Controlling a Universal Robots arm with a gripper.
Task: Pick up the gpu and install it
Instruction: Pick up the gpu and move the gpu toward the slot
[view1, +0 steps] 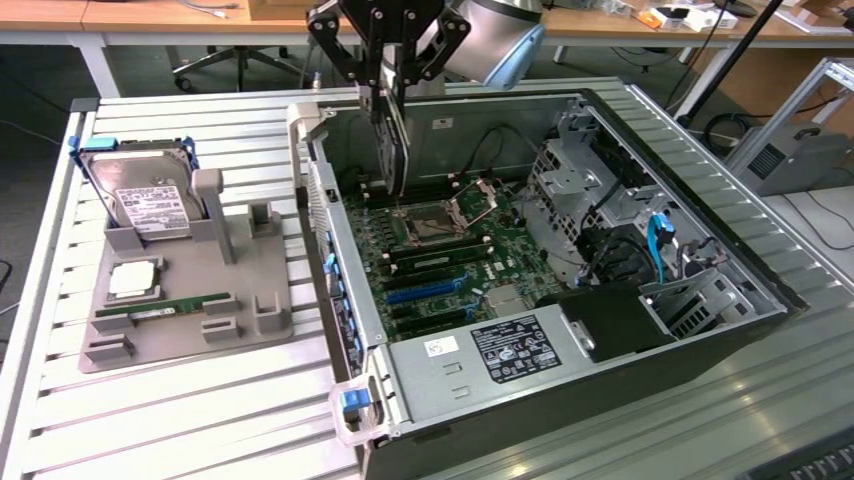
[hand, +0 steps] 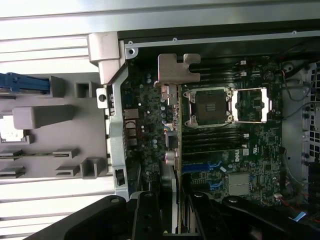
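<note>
My gripper (view1: 387, 80) is shut on the gpu (view1: 388, 150), which hangs on edge from the fingers, above the motherboard (view1: 461, 265) inside the open computer case (view1: 694, 330). It hovers over the far part of the board, beside the CPU socket (view1: 434, 225), apart from the blue slots (view1: 427, 290). In the wrist view the gpu (hand: 172, 150) appears edge-on as a thin strip, its silver bracket (hand: 172, 70) at the far end. There the gripper (hand: 172, 205) has dark fingers (hand: 146, 215) on either side of the card.
A grey holder tray (view1: 187, 300) lies on the slatted table at the exterior view's left, carrying a hard drive (view1: 144, 205), a chip (view1: 134, 280) and a RAM stick (view1: 167, 310). Inside the case are a power supply (view1: 481, 355), drive cage (view1: 587, 180) and cables.
</note>
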